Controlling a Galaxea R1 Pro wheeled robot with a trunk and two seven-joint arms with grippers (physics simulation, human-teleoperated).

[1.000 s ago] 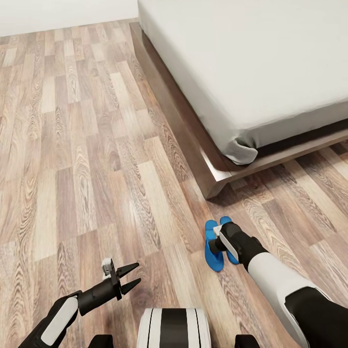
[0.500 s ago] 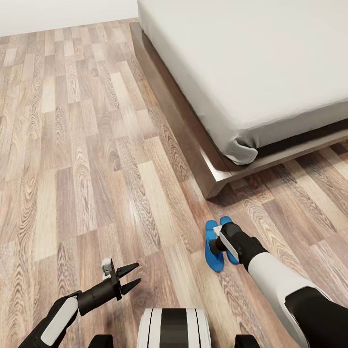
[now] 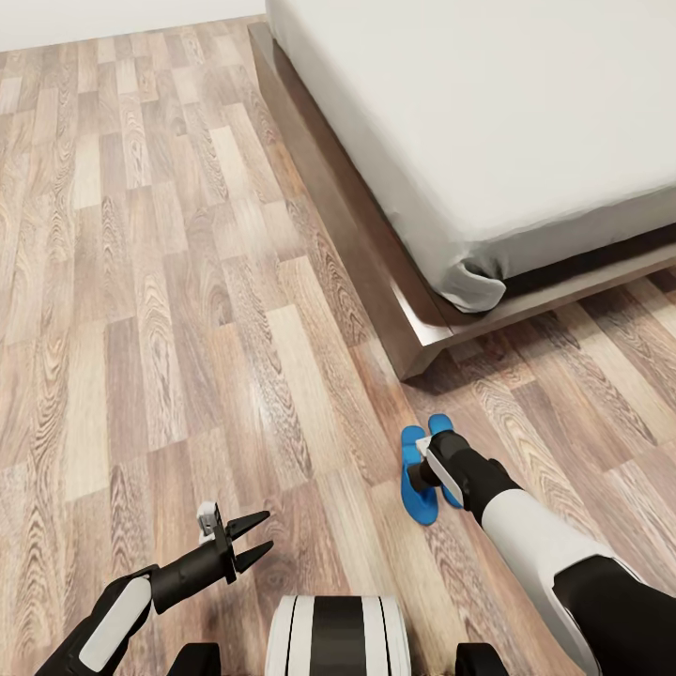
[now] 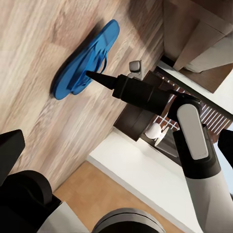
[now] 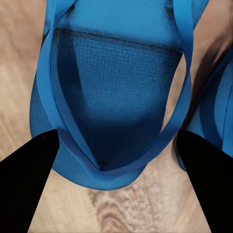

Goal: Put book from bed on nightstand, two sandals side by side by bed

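Two bright blue sandals lie close together on the wood floor just off the bed's (image 3: 488, 122) foot corner. One sandal (image 3: 413, 481) lies beside the other sandal (image 3: 441, 424), which my right arm partly covers. My right gripper (image 3: 424, 472) points down at them. In the right wrist view this gripper (image 5: 116, 182) is open, its dark fingers (image 5: 24, 179) spread wide on either side of one sandal's (image 5: 116, 97) strap end. My left gripper (image 3: 258, 537) hangs open and empty over bare floor. The book and the nightstand are out of view.
The bed's dark wooden frame (image 3: 376, 272) juts out at floor level right behind the sandals. Wood-plank floor (image 3: 141, 282) stretches along the bed's side. The robot's base (image 3: 338, 638) shows at the lower edge.
The whole head view has shifted slightly, so the camera moved. Both arms and the sandals have kept their places relative to each other.
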